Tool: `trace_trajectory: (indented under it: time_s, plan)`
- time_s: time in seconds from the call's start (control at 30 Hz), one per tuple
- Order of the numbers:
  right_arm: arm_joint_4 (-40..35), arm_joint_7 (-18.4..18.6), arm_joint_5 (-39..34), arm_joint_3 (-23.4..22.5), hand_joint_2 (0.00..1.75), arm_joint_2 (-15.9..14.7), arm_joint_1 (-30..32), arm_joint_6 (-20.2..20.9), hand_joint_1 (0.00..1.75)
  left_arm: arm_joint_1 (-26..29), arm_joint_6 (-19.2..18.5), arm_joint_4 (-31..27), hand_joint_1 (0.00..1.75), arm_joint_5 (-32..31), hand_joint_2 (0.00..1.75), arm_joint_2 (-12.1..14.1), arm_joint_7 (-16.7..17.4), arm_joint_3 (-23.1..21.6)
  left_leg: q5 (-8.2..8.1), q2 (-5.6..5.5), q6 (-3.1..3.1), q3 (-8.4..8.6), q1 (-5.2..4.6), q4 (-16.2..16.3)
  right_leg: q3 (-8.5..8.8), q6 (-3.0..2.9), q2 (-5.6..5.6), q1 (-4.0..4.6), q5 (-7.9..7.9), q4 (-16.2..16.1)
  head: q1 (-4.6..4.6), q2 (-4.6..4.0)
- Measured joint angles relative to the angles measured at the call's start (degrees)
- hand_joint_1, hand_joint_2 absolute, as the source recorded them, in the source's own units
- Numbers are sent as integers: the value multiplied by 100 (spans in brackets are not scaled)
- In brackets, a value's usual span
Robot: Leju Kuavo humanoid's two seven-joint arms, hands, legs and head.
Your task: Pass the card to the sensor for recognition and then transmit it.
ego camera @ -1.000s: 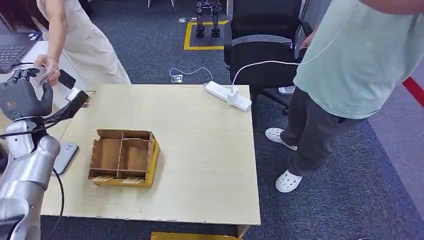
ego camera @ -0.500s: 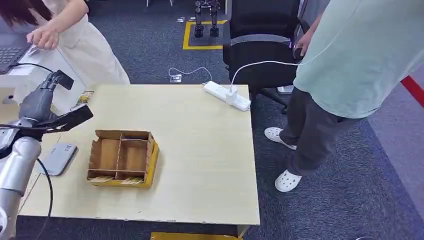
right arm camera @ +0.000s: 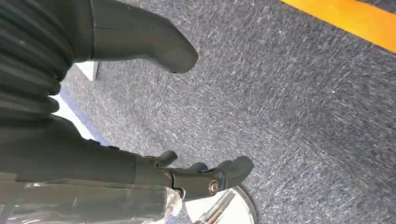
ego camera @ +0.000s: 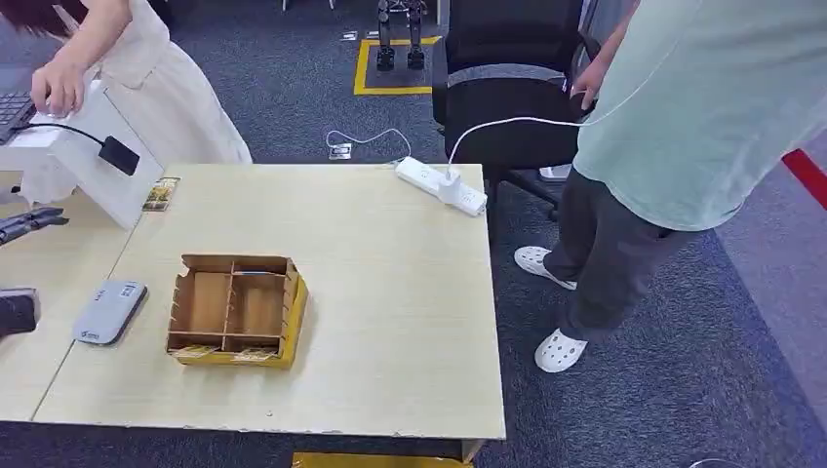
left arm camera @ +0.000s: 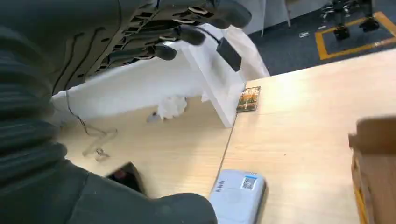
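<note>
One card (ego camera: 161,193) lies lengthwise away from robot — left hand (left arm camera: 140,42) fingers apparently spread, empty.

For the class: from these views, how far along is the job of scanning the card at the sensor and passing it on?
Done: the card is handed to the person at the left; the grey sensor has no card on it. In hand: nothing; the left hand is empty, fingers apart, above the table near the sensor. A card lies beside the white box. Left: only drawing the empty hand back.
</note>
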Motion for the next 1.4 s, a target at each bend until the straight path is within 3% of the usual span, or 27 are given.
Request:
trace_trajectory:
  time_s: [0.07, 0.17, 0.33, 0.53, 0.67, 0.87, 1.0, 1.17, 1.4]
  plan:
    - [0, 0, 17, -35, 175, 0, -4, 4, 0, 552, 281, -483, 0, -288, 175, 95, -33, 326, 0, -22, 1, 0, 1, 0, 10, 1, -20, 0, -1, 0, 2, 0]
    - [0, 4, 52, -68, 175, 0, -5, 17, 0, 851, 755, -933, 0, -708, 175, 147, -81, 290, 5, -35, 5, 3, 0, 0, 19, 0, -36, 0, 0, 0, 0, 0]
    - [-2, 20, 72, -112, 175, 0, -11, 0, 0, 486, 1083, -1276, 0, -1571, 175, -4, -127, -594, 12, -47, 2, 10, -1, 0, 31, -3, -46, -1, 5, 1, 6, 0]
    - [-2, 44, 118, -203, 175, 2, -23, -13, 0, -165, 2080, -1188, 0, -2843, 175, -868, 107, -2014, 14, -59, 5, 12, -5, 1, 35, -2, -59, -4, 4, 0, 4, 0]
    - [-2, 77, 118, -256, 175, 31, -24, -31, 0, -399, 2945, -924, 0, -3827, 175, -1863, 518, -2816, 13, -60, 6, 12, -13, 2, 34, -1, -59, -11, 4, -4, -2, 0]
    - [-2, 120, 116, -354, 175, 68, -8, -92, 0, -704, 3397, -432, 0, -4871, 175, -2929, 1237, -3505, 10, -59, 12, 12, -15, 5, 34, 0, -58, -12, 4, -6, 0, 0]
    - [0, 120, 109, -387, 175, 70, 5, -105, 0, -775, 3465, -199, 0, -4921, 175, -3308, 1296, -3648, 10, -57, 12, 14, -15, 5, 32, 0, -54, -12, 4, -6, 2, 0]
    - [4, 127, 118, -415, 175, 70, 21, -112, 0, -812, 3489, -60, 0, -4965, 175, -3466, 1303, -3701, 10, -58, 12, 14, -13, 5, 30, -1, -54, -10, 4, -5, 2, 0]
    - [15, 116, 135, -500, 175, 70, 67, -168, 0, -861, 3736, -10, 0, -5469, 175, -3711, 1602, -3550, 10, -57, 12, 12, -13, 4, 31, -1, -54, -9, 4, -5, 2, 0]
